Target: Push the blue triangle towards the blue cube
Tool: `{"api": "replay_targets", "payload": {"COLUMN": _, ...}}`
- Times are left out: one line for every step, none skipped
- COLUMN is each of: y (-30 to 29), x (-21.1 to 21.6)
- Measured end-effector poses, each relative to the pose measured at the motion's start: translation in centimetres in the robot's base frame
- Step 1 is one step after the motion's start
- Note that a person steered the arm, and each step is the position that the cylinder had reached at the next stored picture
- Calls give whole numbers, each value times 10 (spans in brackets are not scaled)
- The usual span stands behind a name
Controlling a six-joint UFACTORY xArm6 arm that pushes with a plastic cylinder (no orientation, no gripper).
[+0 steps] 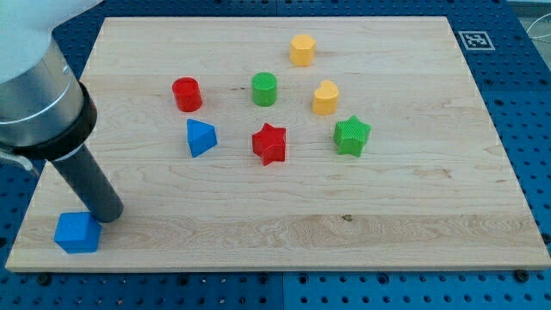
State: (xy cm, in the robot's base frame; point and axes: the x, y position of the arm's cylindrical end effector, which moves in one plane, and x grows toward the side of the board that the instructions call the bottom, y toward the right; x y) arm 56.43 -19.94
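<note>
The blue triangle (201, 137) lies left of the board's middle. The blue cube (77, 232) sits at the board's bottom left corner. My tip (108, 214) rests on the board just right of and above the blue cube, touching or nearly touching it. The tip is far below and left of the blue triangle.
A red cylinder (186, 94), a green cylinder (264, 89), a red star (269, 143), a green star (351, 135) and two yellow blocks (302, 50) (325, 98) lie on the wooden board (396, 215). The arm's grey body (39, 95) fills the view's upper left.
</note>
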Motion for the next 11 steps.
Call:
{"api": "replay_targets", "payload": {"y": 26, "x": -5}}
{"api": "replay_targets", "payload": {"y": 72, "x": -23}}
{"api": "replay_targets", "payload": {"y": 116, "x": -51}}
{"api": "replay_targets", "payload": {"y": 136, "x": -83}}
{"api": "replay_targets", "payload": {"y": 136, "x": -121}}
{"api": "replay_targets", "payload": {"y": 118, "x": -141}}
{"api": "replay_targets", "payload": {"y": 79, "x": -137}}
{"api": "replay_targets", "payload": {"y": 57, "x": -129}}
{"api": "replay_targets", "payload": {"y": 50, "x": -120}}
{"api": "replay_targets", "payload": {"y": 64, "x": -144}}
{"api": "replay_targets", "payload": {"y": 100, "x": -151}}
